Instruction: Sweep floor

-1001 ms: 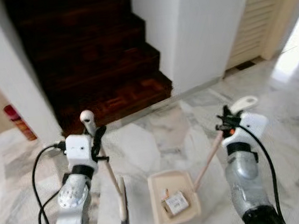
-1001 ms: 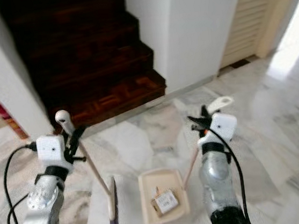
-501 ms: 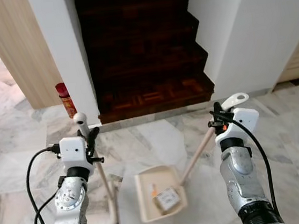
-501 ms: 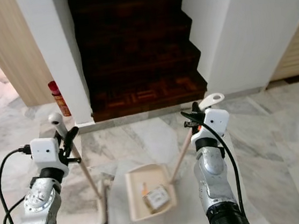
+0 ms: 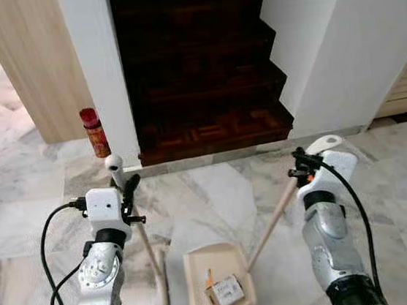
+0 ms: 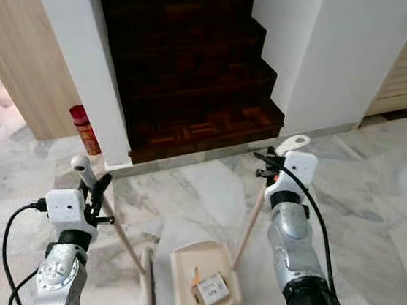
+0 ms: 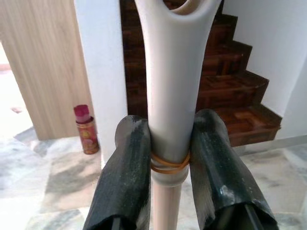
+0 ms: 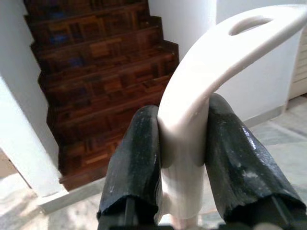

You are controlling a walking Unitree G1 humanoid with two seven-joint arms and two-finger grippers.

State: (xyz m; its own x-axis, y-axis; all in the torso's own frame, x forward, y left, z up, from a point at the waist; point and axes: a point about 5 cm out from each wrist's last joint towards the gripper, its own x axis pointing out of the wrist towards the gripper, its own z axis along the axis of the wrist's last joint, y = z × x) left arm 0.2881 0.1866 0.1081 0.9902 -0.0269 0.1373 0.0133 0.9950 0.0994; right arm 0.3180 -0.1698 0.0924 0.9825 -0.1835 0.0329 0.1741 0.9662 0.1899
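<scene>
Marble floor (image 5: 216, 195), veined grey and white, before a dark wooden staircase (image 5: 203, 86) between white walls.

Left gripper (image 7: 165, 158): fingers clamped on the pale handle of the broom (image 5: 146, 244), just below its hooked top; broom head (image 5: 163, 297) resting on the floor, just beside the dustpan.

Right gripper (image 8: 184, 139): fingers closed on the curved grip of the dustpan (image 5: 219, 290), pan flat on the floor and holding a small box (image 5: 225, 291) and scraps.

Handling, judged: both tools light, stiff, smooth plastic; long handles lever easily, so grip high and firm. Red can (image 5: 96, 132) stands by the wall.
</scene>
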